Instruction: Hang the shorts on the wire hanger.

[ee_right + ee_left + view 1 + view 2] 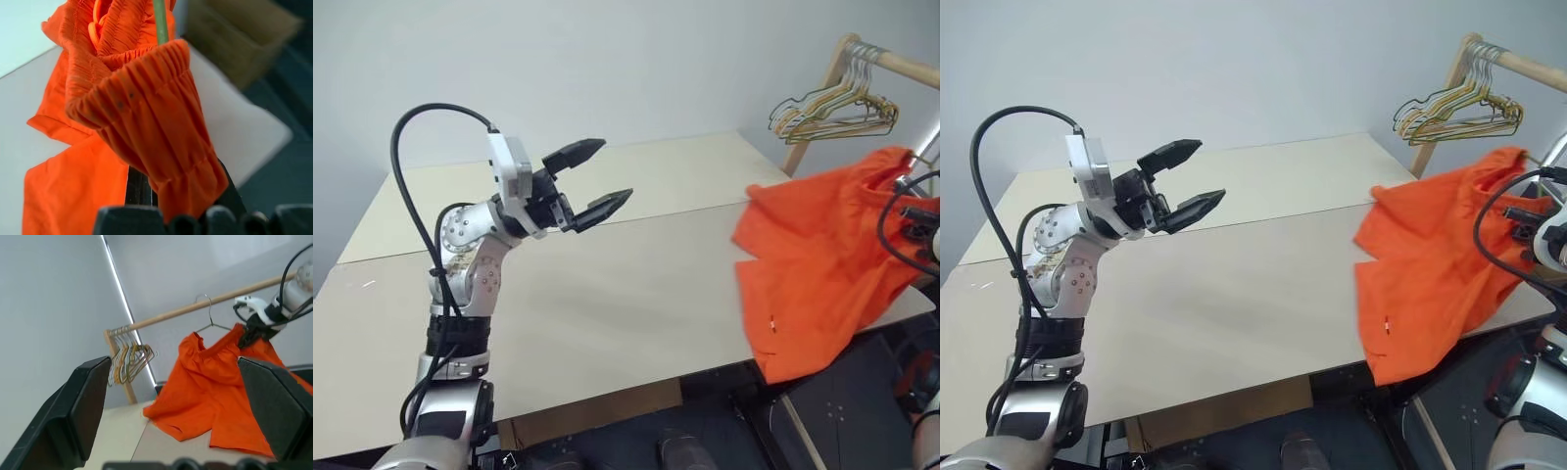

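A: Right, start at the left of the head view. Why keep the left gripper (615,169) up over the bare table (607,294)?

B: Probably to wait clear of the cloth. Spread wide, gripping nothing, aimed across toward the right side of the frame, well apart from the work.

A: And further right?

B: Look at the shorts (822,264), draped from the upper right down over the table's right edge, with the lower hem hanging past the edge. Lifted by one end of the waistband, likely to keep that band open for the wire.

A: Held by what?

B: By the right gripper (252,333), clamped tight on the gathered elastic, as seen from its own wrist.

A: And the wire hanger (210,313)?

B: Upper middle of the left wrist view, hook up near the wooden rack (891,61), thin wire running down into the waistband. Hard to tell whether hooked over the rail. Well apart from the bunched hangers (832,108).
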You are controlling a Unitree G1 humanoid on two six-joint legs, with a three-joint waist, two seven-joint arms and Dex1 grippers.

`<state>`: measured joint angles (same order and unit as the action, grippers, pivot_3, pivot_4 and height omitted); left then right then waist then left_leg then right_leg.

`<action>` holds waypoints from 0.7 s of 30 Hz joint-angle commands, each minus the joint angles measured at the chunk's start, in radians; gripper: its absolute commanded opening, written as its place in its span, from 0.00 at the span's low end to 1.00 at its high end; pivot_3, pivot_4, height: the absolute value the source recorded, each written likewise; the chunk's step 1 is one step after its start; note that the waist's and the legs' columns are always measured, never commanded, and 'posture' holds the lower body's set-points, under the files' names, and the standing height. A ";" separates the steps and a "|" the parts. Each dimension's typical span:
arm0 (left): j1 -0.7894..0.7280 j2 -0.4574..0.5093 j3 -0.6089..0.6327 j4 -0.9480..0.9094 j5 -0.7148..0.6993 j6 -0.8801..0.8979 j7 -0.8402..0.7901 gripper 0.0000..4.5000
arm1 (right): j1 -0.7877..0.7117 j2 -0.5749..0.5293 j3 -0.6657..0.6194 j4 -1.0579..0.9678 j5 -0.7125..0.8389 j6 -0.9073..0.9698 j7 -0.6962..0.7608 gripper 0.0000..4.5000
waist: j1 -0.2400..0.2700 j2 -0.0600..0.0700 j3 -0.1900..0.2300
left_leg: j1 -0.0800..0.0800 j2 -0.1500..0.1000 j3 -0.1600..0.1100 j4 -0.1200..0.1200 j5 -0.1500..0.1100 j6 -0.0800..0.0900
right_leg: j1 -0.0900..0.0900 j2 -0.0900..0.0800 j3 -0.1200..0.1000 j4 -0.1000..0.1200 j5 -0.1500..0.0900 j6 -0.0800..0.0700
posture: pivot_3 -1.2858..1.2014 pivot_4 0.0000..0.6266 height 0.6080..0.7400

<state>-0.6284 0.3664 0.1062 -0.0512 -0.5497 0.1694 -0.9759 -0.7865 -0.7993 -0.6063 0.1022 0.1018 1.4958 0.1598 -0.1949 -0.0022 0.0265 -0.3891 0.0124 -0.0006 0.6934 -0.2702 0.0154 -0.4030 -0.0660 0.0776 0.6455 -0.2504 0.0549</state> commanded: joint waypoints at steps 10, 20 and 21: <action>0.062 -0.019 -0.047 -0.111 -0.015 0.031 0.050 1.00 | -0.193 0.047 -0.168 0.177 -0.085 -0.275 -0.322 0.00 | -0.015 0.003 -0.002 | 0.002 -0.001 0.003 -0.001 0.000 0.001 | 0.001 0.000 0.005 -0.001 -0.001 0.001 | 0.43 0.00 1.00; 0.066 -0.006 -0.066 -0.111 0.000 0.021 0.051 1.00 | -0.281 0.022 -0.216 0.413 -0.044 -0.481 -0.460 0.00 | -0.017 0.003 -0.001 | 0.018 -0.001 0.008 -0.007 -0.002 0.003 | 0.015 0.001 0.010 -0.008 -0.001 0.003 | 0.44 0.00 1.00; 0.065 -0.006 -0.066 -0.110 0.000 0.020 0.051 1.00 | -0.287 0.014 -0.219 0.442 -0.038 -0.500 -0.468 0.00 | -0.017 0.003 -0.001 | 0.019 -0.001 0.009 -0.008 -0.002 0.003 | 0.016 0.001 0.011 -0.009 -0.001 0.003 | 0.44 0.00 1.00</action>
<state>-0.5489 0.3547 0.0366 -0.1404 -0.5506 0.1988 -0.9313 -1.0328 -0.7523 -0.8161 0.5374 0.0440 1.0545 -0.2926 -0.2121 0.0012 0.0254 -0.3690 0.0112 0.0094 0.6836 -0.2721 0.0185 -0.3868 -0.0652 0.0896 0.6354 -0.2516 0.0589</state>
